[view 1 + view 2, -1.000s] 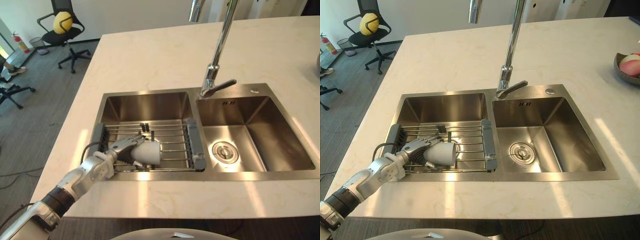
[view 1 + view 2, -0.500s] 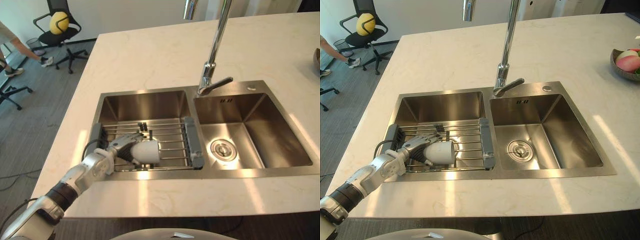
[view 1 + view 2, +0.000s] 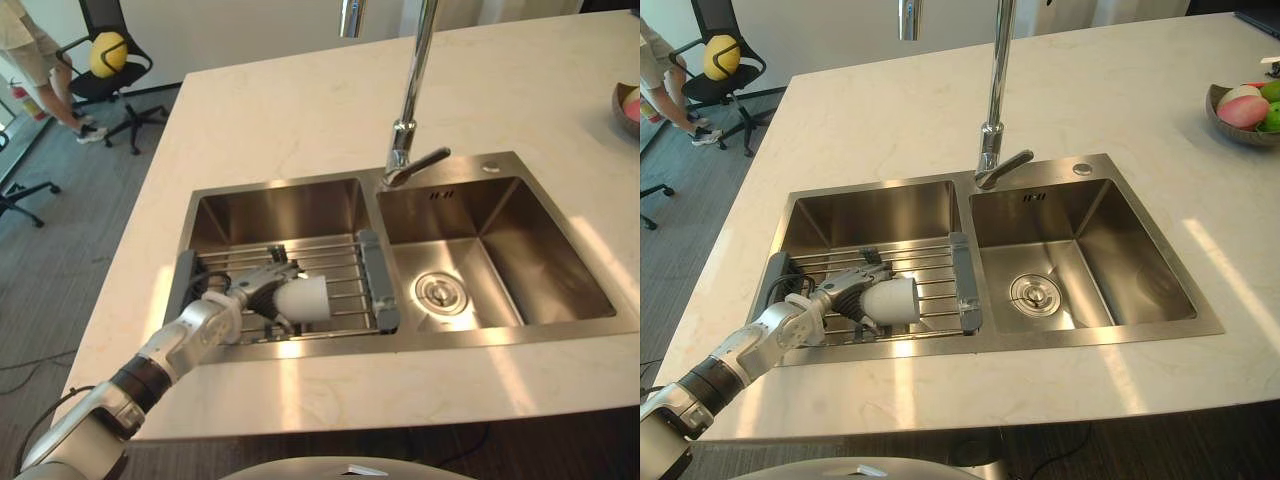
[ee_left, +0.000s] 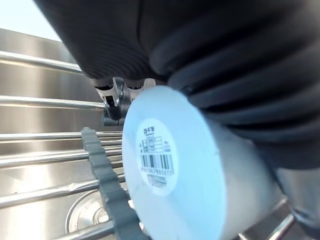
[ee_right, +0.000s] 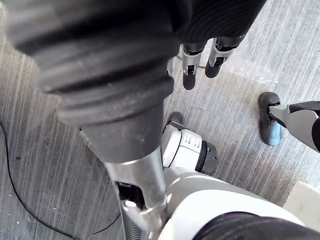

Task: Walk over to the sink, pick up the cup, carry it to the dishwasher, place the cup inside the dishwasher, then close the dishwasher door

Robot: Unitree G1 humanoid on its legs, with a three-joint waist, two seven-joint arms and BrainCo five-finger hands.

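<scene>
A white cup (image 3: 303, 297) lies on its side on a wire drying rack (image 3: 340, 250) across the sink's left basin (image 3: 280, 210). My left hand (image 3: 252, 291) reaches in from the lower left, its fingers curled round the cup's body. In the left wrist view the cup's labelled base (image 4: 162, 165) sits right under the dark cover, above the rack's bars (image 4: 45, 102). My right hand (image 5: 192, 62) hangs over the grey floor with relaxed fingers, holding nothing.
A tall tap (image 3: 410, 120) stands between the basins; the right basin (image 3: 520, 260) has a round drain (image 3: 437, 291). A fruit bowl (image 3: 1243, 102) sits on the pale counter (image 3: 1140, 90) at far right. An office chair (image 3: 105, 60) and a person (image 3: 35, 55) are beyond the counter's left end.
The camera has shifted, so the sink sits a little further left. My left hand stays round the cup on the rack. A person has moved closer to the chair.
</scene>
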